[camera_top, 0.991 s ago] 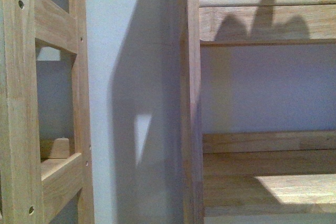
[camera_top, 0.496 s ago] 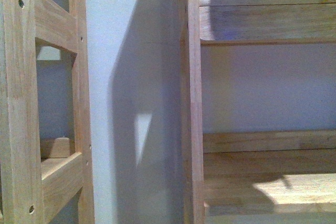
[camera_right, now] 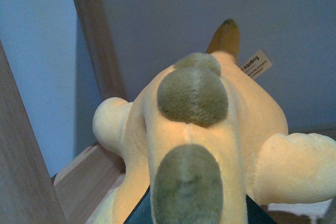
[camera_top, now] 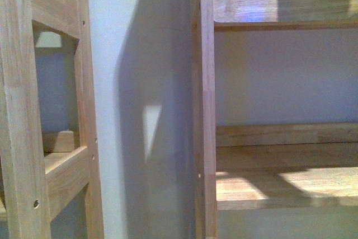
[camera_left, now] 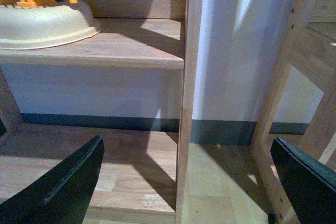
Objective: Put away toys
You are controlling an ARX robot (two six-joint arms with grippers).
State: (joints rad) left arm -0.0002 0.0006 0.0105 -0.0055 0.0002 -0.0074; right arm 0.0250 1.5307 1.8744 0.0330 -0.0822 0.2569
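Since one second ago the front view has shifted: the upper board of the wooden shelf [camera_top: 279, 4] now sits higher in the picture and the lower board [camera_top: 285, 186] also, and the humped shadow that lay on the upper board was already gone by then. I judge that the robot has moved a little in front of the shelf while it carries the toy.

The plush toy [camera_right: 199, 145] fills the right wrist view, pale yellow with olive-brown patches and a white label. The right claw [camera_right: 194, 211] is under it; only a dark edge shows, so it seems to be pinching the toy, with the shelf frame just beside. The left claw [camera_left: 184, 182] is spread wide and holds nothing, low before the shelf. A cream bowl [camera_left: 47, 24] with small plastic pieces stands on the board above. The toy is not yet put down, so placing it remains.
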